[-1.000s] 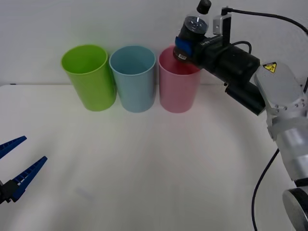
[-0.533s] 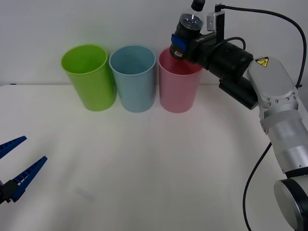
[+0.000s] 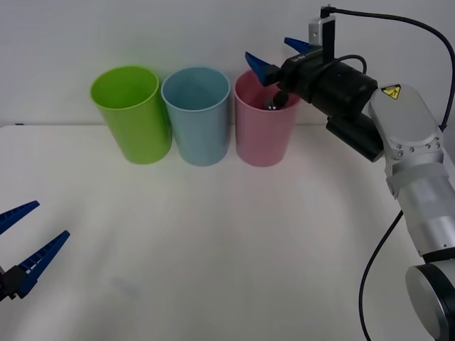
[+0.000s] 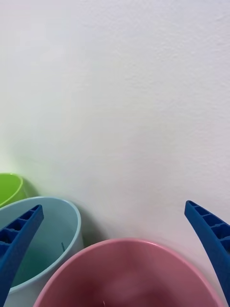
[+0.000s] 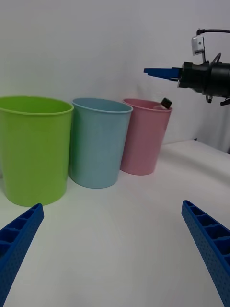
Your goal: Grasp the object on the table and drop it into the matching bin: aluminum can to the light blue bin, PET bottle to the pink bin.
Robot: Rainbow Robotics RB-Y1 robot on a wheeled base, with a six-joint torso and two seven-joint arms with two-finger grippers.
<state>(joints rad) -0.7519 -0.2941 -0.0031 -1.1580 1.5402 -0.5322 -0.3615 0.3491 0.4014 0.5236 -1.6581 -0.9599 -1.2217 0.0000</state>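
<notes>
Right gripper [image 3: 274, 55] above pink bin [image 3: 263, 135], fingers spread wide, holding nothing. Bottle [image 3: 276, 101] inside pink bin, black cap [image 5: 166, 101] poking just over rim. Blue bin [image 3: 197, 121] just beside. Release looks done: lift arm straight up clear of rim, no sideways swing, or bin tips. Left gripper [image 3: 20, 245] parked high over table [image 3: 227, 249], fingers apart.

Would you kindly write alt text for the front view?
The right hand hangs open over the pink bin, with the bottle dropping inside. Blue and green bins stand beside it; the left hand waits open, well above the table.
</notes>
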